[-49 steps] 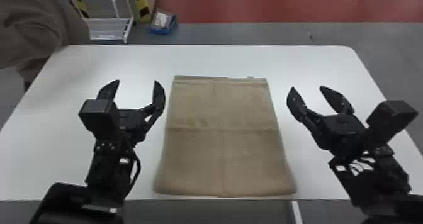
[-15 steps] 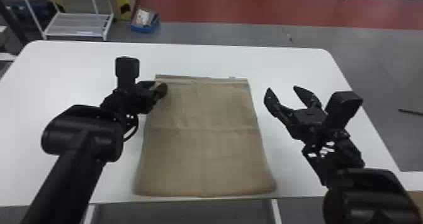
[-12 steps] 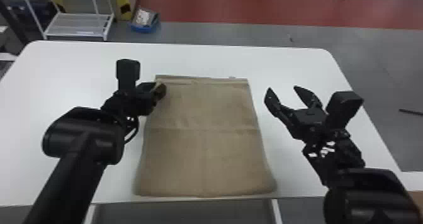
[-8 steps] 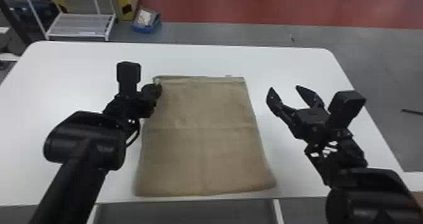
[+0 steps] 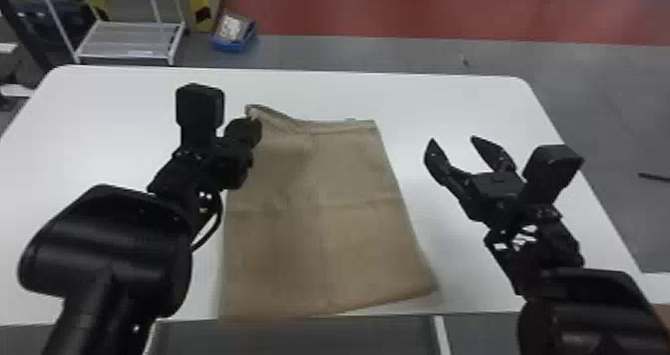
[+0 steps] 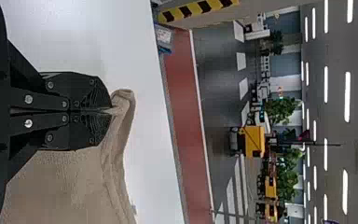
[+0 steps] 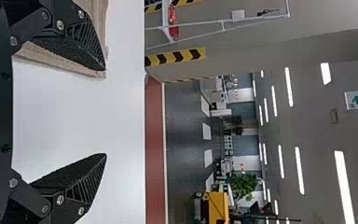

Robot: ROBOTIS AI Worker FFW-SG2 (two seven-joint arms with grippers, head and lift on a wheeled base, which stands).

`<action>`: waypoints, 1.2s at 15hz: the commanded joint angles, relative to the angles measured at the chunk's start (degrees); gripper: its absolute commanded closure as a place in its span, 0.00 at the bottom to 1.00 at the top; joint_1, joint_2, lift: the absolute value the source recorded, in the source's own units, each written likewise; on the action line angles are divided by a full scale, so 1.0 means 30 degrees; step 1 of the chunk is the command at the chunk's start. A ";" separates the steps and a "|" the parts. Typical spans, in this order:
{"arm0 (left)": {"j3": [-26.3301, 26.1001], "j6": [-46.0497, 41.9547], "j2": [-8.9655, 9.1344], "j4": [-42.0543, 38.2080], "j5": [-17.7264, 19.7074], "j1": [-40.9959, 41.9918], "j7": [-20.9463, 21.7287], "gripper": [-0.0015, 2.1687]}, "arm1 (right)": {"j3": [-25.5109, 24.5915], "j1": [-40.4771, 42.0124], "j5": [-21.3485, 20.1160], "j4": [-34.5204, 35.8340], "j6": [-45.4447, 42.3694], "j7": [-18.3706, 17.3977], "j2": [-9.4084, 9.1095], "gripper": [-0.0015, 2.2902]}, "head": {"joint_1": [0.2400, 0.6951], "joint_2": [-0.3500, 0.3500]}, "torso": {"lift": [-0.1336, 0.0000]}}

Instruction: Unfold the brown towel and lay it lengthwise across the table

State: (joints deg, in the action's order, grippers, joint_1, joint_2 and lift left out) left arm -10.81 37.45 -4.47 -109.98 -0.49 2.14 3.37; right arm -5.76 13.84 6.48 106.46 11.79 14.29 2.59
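Observation:
The brown towel (image 5: 319,214) lies on the white table with its far left corner lifted and its near edge at the table's front edge. At that corner is my left gripper (image 5: 253,122); in the left wrist view the left gripper (image 6: 112,110) is shut on the towel (image 6: 116,154), whose pinched edge bunches past the fingertips. My right gripper (image 5: 452,142) stands to the right of the towel, apart from it. In the right wrist view the right gripper (image 7: 106,112) is open with nothing between its fingers, and part of the towel (image 7: 60,60) shows behind one finger.
The white table (image 5: 124,99) extends on both sides of the towel. Beyond its far edge stand a white shelf rack (image 5: 127,40) and a blue bin (image 5: 234,32) on the floor.
My left gripper moved in from the towel's left side and closed on its far left corner. That corner has risen and the towel has skewed slightly. The right gripper moved slightly down and sideways.

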 commanded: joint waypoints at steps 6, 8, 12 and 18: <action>-0.4424 0.3266 0.0728 -0.2070 0.0370 0.0546 0.0047 0.65 | -0.2212 0.0924 0.1149 0.0196 -0.0663 -0.0338 -0.0103 0.11 | 1.00 0.16 | 0.09; -0.4922 0.3266 0.0903 -0.1133 0.0165 0.0312 -0.0011 0.52 | -0.2388 0.0954 0.1208 0.0196 -0.0428 -0.0367 -0.0103 0.11 | 1.00 0.05 | 0.09; -0.4571 0.4086 0.0757 -0.1514 0.1043 0.0898 0.0604 0.10 | -0.2241 0.0954 0.1325 0.0049 -0.0194 -0.0367 -0.0103 0.11 | 1.00 0.00 | 0.09; -0.2696 0.3793 0.0581 -0.2422 0.0780 0.1923 0.0399 0.07 | -0.1040 0.1041 0.0974 -0.0244 -0.0252 -0.0338 -0.0190 0.11 | 1.00 0.07 | 0.09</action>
State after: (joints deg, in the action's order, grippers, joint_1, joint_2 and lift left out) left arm -20.31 50.73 -2.64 -117.04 1.79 7.04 4.42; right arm -9.82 16.77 9.89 106.00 11.24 13.27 2.06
